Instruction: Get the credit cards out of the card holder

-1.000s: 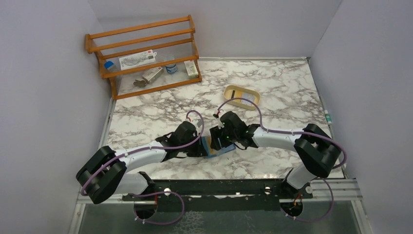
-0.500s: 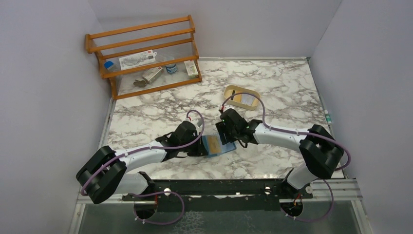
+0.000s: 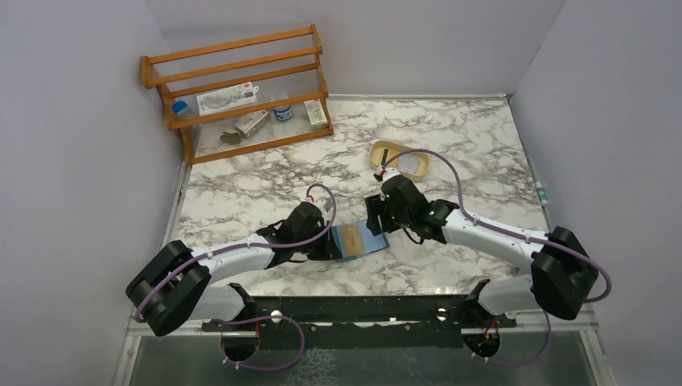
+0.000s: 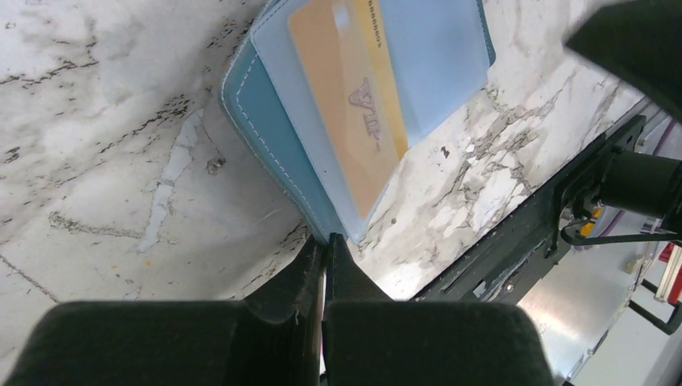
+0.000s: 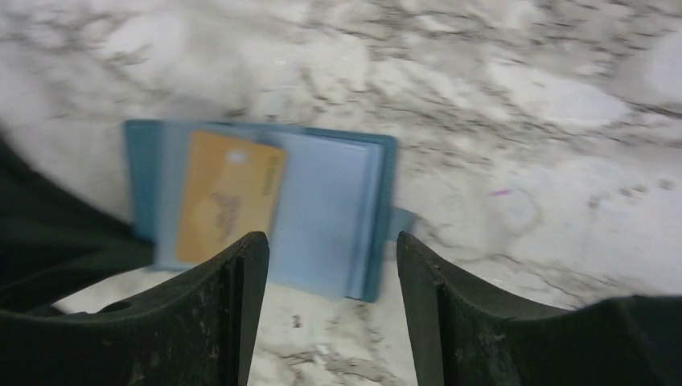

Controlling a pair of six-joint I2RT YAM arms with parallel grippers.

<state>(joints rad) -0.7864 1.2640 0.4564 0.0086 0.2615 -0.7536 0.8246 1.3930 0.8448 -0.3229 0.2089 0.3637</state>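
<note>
The teal-blue card holder (image 3: 359, 240) lies open on the marble between both arms, its snap tab (image 5: 402, 219) pointing right. An orange-yellow card (image 4: 347, 104) sits under a clear sleeve inside it, with pale blue leaves (image 5: 322, 205) beside it; whether those are credit cards I cannot tell. My left gripper (image 4: 326, 240) is shut, its tips pinching the holder's near edge (image 3: 334, 245). Just above the holder's right side hovers my right gripper (image 5: 330, 245), open with nothing between its fingers (image 3: 375, 226). A pale card (image 3: 412, 165) lies in the tan tray.
The tan rounded tray (image 3: 380, 149) stands behind the right gripper. A wooden rack (image 3: 241, 88) with small items fills the back left corner. A black rail (image 3: 362, 310) runs along the near table edge. Grey walls close in both sides.
My right gripper has drawn back to the right and up off the card holder, uncovering its open inside. The left arm has stayed put, still pinching the edge.
</note>
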